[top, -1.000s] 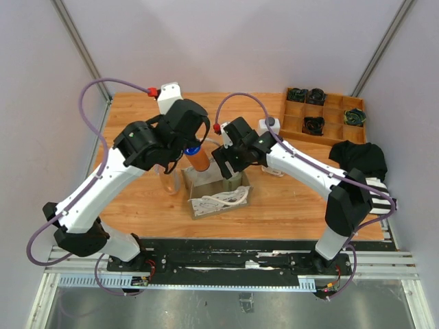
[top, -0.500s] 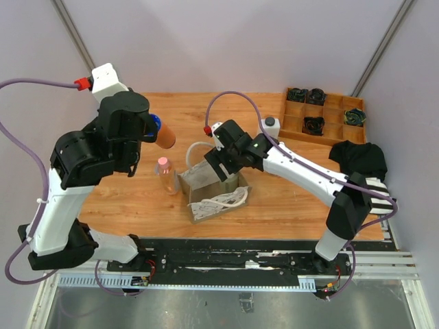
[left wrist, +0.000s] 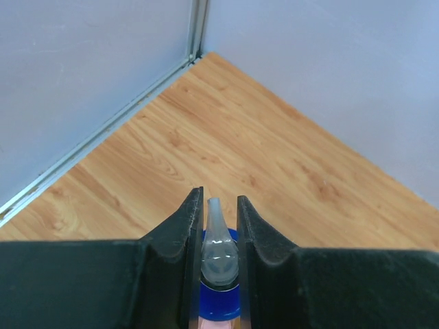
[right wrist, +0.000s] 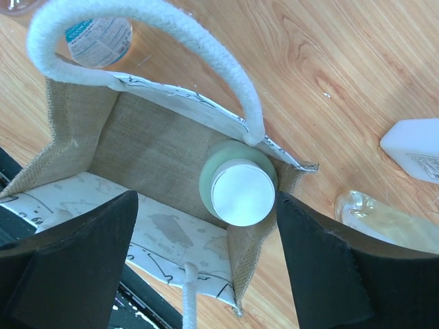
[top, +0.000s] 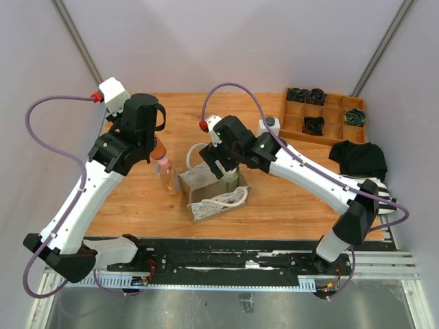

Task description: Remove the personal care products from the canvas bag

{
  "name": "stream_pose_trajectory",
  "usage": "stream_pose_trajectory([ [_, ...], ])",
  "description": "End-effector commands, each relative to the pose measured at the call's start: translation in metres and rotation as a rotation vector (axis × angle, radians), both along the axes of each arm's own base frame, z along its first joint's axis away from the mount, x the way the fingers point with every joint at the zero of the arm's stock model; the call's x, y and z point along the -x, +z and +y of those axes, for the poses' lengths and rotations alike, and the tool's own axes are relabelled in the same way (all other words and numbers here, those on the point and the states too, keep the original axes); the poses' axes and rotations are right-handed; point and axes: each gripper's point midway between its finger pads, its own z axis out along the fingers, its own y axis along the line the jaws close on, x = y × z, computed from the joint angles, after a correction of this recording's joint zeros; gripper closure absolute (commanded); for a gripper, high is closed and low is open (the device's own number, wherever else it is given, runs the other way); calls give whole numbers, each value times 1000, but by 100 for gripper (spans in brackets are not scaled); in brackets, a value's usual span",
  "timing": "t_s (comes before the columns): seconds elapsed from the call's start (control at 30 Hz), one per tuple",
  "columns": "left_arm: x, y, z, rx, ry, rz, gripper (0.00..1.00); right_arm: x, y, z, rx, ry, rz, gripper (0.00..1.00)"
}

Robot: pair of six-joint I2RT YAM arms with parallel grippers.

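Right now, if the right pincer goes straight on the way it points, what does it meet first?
Probably the white cap of the pale green bottle standing inside the canvas bag. It lies in line with the open right pincer, though how far below is unclear.

The clear bottle [right wrist: 96,34] bears a label too blurred to read.

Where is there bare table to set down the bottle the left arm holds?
The table is bare in its far left corner by the walls, and at the front between the canvas bag and the black cloth. It is crowded round the bag: the pink-capped bottle stands close on its left, a white bottle off its far right.
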Motion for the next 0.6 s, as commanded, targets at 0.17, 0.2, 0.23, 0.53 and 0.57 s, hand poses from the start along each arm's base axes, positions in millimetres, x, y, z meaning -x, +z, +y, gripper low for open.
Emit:
stream_pose_trajectory([
  [0.17, -9, -60, 7, 11, -17, 87, 99, -12, -20, 11, 38, 26, 18, 17],
  [0.2, -9, -62, 9, 13, -13, 92, 99, -13, -24, 11, 41, 26, 23, 17],
  [0.23, -10, -63, 11, 16, -9, 96, 100, -15, -28, 11, 49, 21, 29, 18],
  [0.53, -7, -82, 19, 29, -3, 138, 100, -17, -68, 1, 115, -9, 92, 18],
  [0.57, -6, -88, 18, 30, -7, 150, 99, -16, -71, -1, 121, -11, 97, 18],
])
